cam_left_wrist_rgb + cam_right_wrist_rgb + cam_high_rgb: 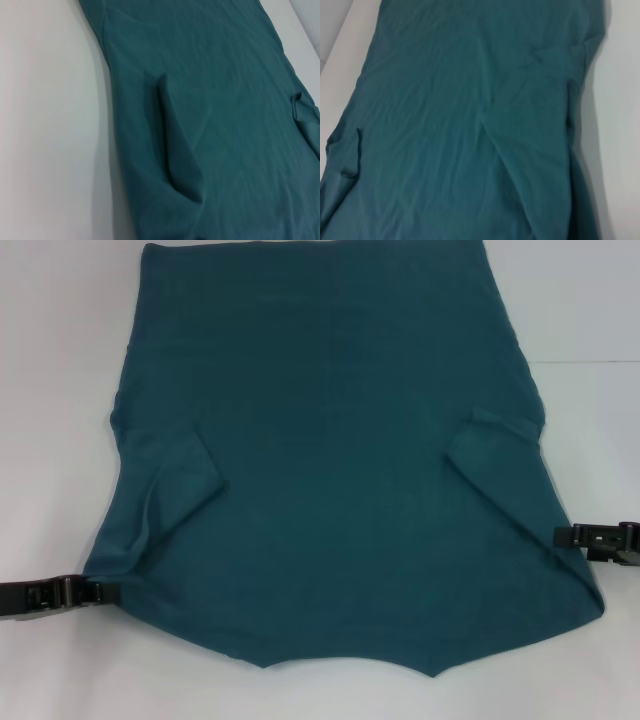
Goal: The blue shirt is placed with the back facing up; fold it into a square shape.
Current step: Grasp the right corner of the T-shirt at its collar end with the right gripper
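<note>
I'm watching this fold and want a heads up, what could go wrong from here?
1. The shirt has both sleeves folded in unevenly, so the square may come out lopsided.
2. The left gripper and right gripper sit at uneven spots along the shirt's sides, which could skew the next fold.

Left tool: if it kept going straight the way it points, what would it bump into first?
Probably the blue shirt. The left tool points inward at the shirt's near left edge and looks right at the cloth, though height is unclear.

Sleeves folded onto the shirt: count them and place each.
2. One sleeve lies folded over the blue shirt on its left side, the other sleeve on its right side. None seems hidden.
</note>
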You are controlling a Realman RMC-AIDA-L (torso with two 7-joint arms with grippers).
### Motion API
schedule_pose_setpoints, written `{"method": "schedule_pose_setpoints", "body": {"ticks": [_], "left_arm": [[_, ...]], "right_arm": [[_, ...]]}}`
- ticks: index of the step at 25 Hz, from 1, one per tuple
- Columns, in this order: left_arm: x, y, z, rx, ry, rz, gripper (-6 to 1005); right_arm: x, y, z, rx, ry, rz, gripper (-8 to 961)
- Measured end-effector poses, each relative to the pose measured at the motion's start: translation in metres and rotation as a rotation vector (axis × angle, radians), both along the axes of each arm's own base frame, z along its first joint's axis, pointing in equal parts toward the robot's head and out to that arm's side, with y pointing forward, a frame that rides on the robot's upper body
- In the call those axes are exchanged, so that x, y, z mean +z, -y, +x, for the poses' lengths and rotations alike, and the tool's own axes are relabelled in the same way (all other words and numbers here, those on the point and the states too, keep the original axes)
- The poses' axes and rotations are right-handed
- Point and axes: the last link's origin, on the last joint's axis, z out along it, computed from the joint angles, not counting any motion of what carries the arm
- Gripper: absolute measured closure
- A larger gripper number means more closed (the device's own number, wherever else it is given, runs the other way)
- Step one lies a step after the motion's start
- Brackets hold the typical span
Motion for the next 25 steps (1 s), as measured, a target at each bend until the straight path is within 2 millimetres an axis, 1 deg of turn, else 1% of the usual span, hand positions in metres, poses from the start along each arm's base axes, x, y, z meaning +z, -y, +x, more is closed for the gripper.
{"method": "schedule_pose_setpoints", "body": {"ticks": [25], "left_arm": [[-0.0005,-0.0002,0.0001,0.001,0.0,0.002,992]], "right_arm": [[0.0025,-0.0017,0.0004,0.008,0.024,-0.003,92]]}}
